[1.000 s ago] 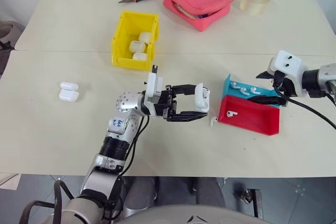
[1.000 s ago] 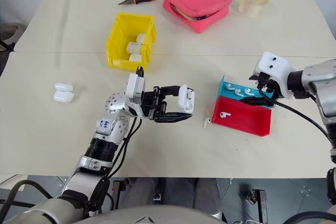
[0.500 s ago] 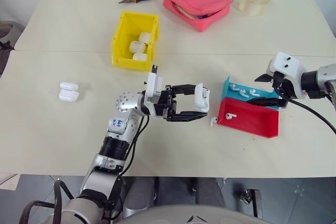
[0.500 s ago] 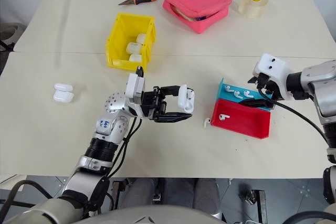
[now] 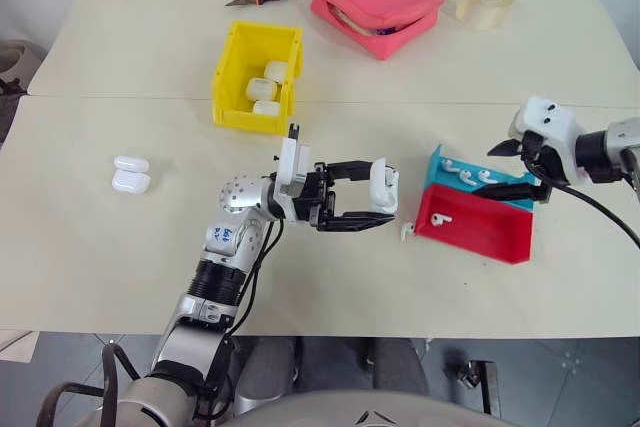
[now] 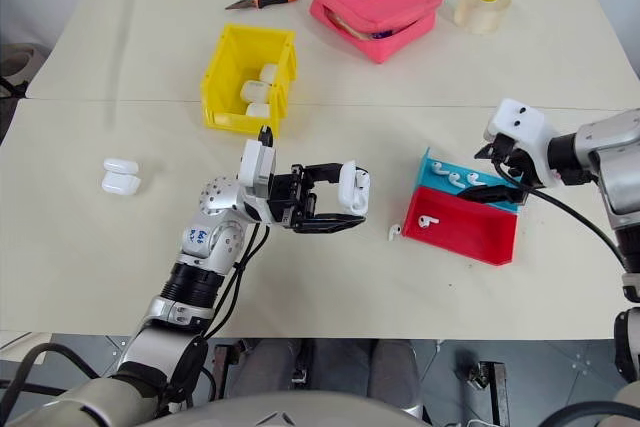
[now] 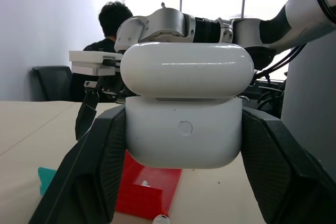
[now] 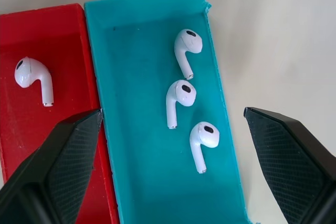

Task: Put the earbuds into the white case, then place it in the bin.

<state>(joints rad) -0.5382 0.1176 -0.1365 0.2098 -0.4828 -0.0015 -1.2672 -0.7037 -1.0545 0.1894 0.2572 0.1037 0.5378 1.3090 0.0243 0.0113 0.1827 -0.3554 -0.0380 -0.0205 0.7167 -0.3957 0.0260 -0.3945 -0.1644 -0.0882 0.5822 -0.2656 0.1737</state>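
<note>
1. Pale table (image 5: 120, 277) top is what I look down on, with my two arms over it.
2. My left pincer (image 5: 372, 203) is squeezed tight on the white case (image 5: 384, 188). The case is held up off the table, near the middle.
3. My left arm reaches up from below, and its pincer points sideways to my right.
4. The case stands up tall between the fingers, lid on top. The lid looks open.
5. My right pincer (image 8: 173, 166) is wide open and holds nothing. It hangs over the teal half of the tray (image 8: 152, 171), pointing down.
6. Three earbuds (image 8: 180, 96) lie in the teal half. One more lies in the red half, and one lies on the table just beside the tray.
7. The bin (image 5: 232, 87) is farther back, with white cases inside.
</note>
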